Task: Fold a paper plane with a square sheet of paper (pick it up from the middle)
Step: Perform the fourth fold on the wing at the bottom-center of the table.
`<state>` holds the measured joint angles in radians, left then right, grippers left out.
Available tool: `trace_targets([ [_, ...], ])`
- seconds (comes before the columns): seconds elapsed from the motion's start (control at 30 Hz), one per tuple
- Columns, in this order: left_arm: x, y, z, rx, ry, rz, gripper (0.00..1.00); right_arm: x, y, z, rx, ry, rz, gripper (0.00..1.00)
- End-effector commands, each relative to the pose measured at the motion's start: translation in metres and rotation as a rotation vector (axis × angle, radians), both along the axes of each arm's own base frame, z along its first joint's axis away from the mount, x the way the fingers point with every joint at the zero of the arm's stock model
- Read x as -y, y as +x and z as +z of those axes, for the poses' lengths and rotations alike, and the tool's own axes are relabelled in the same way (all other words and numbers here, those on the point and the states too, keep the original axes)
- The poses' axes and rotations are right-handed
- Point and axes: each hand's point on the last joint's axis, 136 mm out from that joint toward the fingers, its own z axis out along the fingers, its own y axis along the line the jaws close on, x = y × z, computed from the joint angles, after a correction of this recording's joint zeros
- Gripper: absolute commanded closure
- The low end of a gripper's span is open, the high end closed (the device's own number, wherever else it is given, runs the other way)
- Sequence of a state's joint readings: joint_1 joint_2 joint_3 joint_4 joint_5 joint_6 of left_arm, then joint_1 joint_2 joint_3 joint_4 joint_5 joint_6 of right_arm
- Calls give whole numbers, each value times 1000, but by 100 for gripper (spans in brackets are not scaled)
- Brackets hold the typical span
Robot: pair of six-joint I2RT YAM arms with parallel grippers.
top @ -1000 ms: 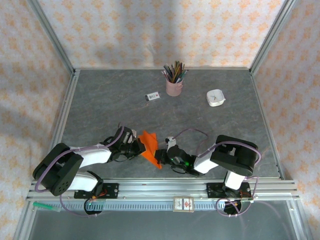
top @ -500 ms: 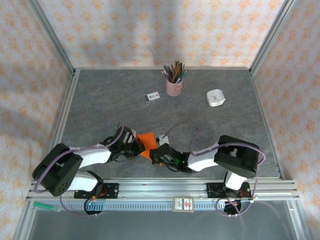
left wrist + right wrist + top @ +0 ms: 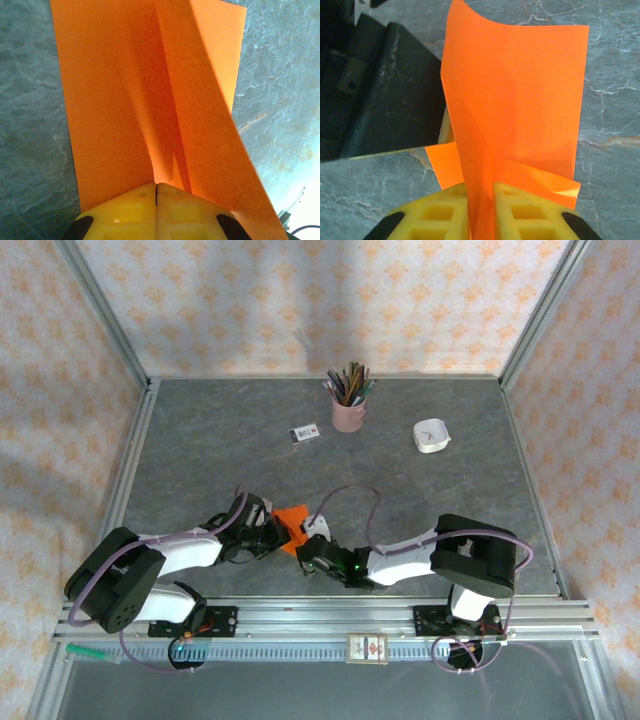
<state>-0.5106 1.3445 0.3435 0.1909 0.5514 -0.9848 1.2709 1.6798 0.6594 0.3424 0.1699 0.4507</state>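
Bottom centre of the top view, the orange sheet (image 3: 293, 519) hangs over the table (image 3: 450, 500), partly folded. Left claw (image 3: 156, 200) pinches it, right claw (image 3: 480, 210) is parted around it. Mid-fold, I'd say; next, press the crease flat.

A pink cup (image 3: 348, 415) is standing upright well beyond the jaws, bristling with pencils. A small white card with dark print (image 3: 305, 433) is lying flat near its left, also far ahead of the jaws. A little white dish (image 3: 431, 436) is sitting farther out to their right. The grey stone-look tabletop (image 3: 200, 460) is spreading beneath them.
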Motion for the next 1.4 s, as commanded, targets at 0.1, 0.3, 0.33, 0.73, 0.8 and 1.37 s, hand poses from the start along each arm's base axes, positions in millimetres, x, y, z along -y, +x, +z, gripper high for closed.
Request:
trace_targets([
  [0.1,-6,-5,-11,-21,57,-8,100,6,-1,0,69,-103,27,80],
  [0.3,-6,-4,-12,-23,58,-9,100,7,-4,-2,92,-141,40,77],
  [0.33,-6,-4,-12,-22,60,-10,100,7,-3,-2,97,-148,38,76],
  [0.73,-6,-4,-11,-22,57,-12,100,3,3,-6,142,-226,42,74],
  [0.8,-6,-4,-11,-22,59,-13,100,5,3,-9,142,-235,44,74],
  [1.37,-6,-4,-12,-24,63,-18,100,8,4,-13,174,-281,39,83],
])
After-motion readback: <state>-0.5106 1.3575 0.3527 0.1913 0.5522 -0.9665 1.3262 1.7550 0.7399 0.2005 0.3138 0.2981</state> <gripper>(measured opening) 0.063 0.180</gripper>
